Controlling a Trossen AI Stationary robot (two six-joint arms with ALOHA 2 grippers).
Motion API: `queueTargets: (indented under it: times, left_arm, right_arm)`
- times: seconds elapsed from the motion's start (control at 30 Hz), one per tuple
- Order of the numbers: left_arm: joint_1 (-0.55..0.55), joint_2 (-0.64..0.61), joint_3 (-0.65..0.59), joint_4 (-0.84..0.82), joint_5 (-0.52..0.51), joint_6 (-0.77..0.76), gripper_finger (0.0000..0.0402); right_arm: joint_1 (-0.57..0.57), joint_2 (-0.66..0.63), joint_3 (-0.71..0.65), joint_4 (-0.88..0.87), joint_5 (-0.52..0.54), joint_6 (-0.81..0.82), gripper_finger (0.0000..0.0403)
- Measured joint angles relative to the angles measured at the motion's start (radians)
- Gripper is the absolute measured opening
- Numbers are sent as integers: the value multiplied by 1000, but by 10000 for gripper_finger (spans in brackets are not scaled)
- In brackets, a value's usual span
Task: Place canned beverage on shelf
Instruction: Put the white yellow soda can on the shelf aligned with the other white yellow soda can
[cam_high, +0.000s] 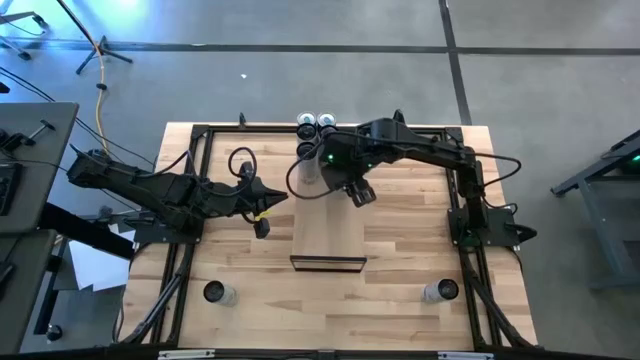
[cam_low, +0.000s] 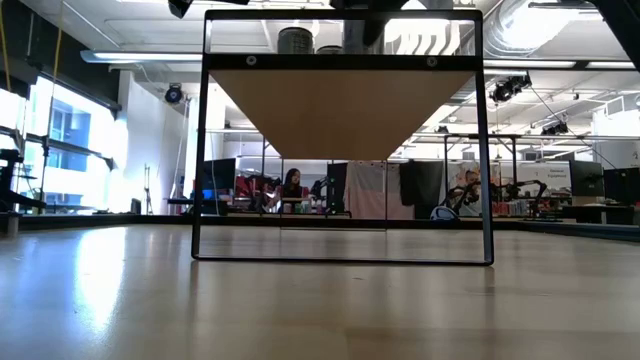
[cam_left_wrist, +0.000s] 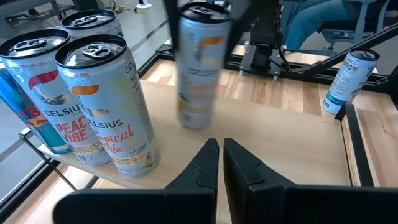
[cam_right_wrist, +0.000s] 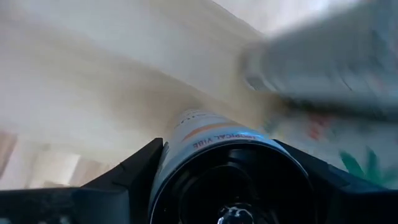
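Note:
The shelf (cam_high: 330, 235) is a long light-wood platform on a dark frame in the middle of the table; the low view shows its underside (cam_low: 340, 110). Several cans (cam_high: 316, 125) stand at its far end and also show in the left wrist view (cam_left_wrist: 106, 106). My right gripper (cam_high: 318, 172) is over the shelf's far part, shut on a white can (cam_left_wrist: 198, 68). My left gripper (cam_high: 262, 218) is shut and empty, left of the shelf; its fingers show in its own wrist view (cam_left_wrist: 221, 165). My right gripper pinches the white can between its two fingers, on opposite sides of the can's upper part (cam_right_wrist: 205, 140). The fingers (cam_left_wrist: 239, 18) come from above, pointing down along the can. The can hangs upright over the shelf; whether its bottom touches the shelf I cannot tell.
One can (cam_high: 215, 293) stands near the table's near left corner and another (cam_high: 440, 291) near the near right corner, also seen in the left wrist view (cam_left_wrist: 348, 78). A dark frame (cam_high: 200, 130) runs around the tabletop. The shelf's near half is bare wood.

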Motion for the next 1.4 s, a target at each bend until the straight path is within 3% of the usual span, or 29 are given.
queueTargets:
  times: [0.2,0.4,0.67,0.8,1.4]
  left_arm:
    - [0,0,0,0,0,28,0]
    - [0,0,0,0,0,71,0]
    - [0,0,0,0,-1,97,0]
    - [0,0,0,0,-1,97,0]
    - [0,0,0,0,-1,61,0]
  right_arm:
    - [-16,0,0,-10,64,277,248]
    - [-41,0,0,-10,45,586,249]
    - [-64,0,-1,20,35,874,249]
    - [-63,0,-1,18,37,892,249]
    - [-61,0,-1,106,39,634,292]
